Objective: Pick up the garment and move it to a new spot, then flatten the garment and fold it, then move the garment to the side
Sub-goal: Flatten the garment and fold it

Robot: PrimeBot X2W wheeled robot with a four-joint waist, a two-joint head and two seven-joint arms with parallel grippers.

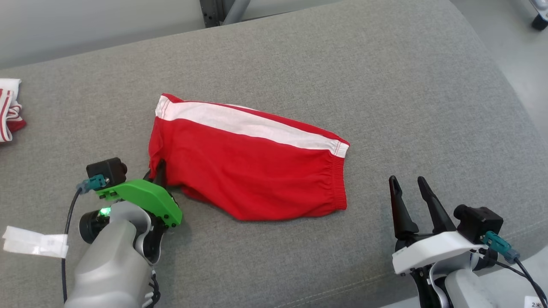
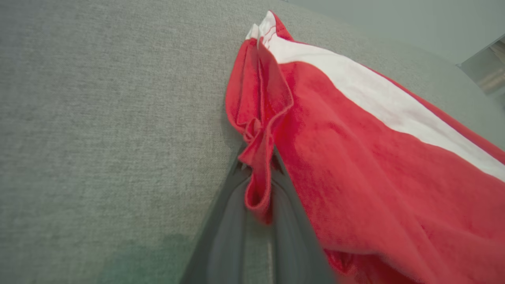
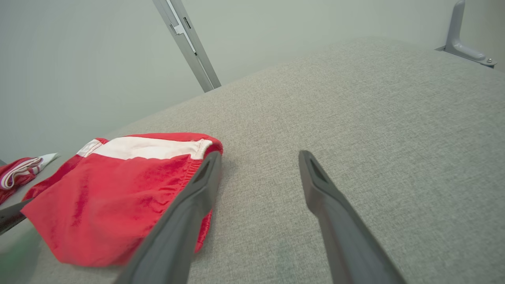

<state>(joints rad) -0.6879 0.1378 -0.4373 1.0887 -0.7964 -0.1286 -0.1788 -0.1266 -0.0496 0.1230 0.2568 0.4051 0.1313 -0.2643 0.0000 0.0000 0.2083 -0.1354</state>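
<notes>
Head view: a red garment (image 1: 252, 171) with a white stripe lies flat mid-frame on the grey table (image 1: 385, 85). At lower left, the left fingers (image 2: 227, 236) pinch a fold of its left hem. At lower right, the right fingers (image 1: 399, 209) are spread and empty, clear of the waistband.

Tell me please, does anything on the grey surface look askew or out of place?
The red garment lies slanted, and its left hem is bunched into a pleat between the shut fingers of the left gripper. A second red-and-white cloth sits crumpled at the far left edge.
</notes>
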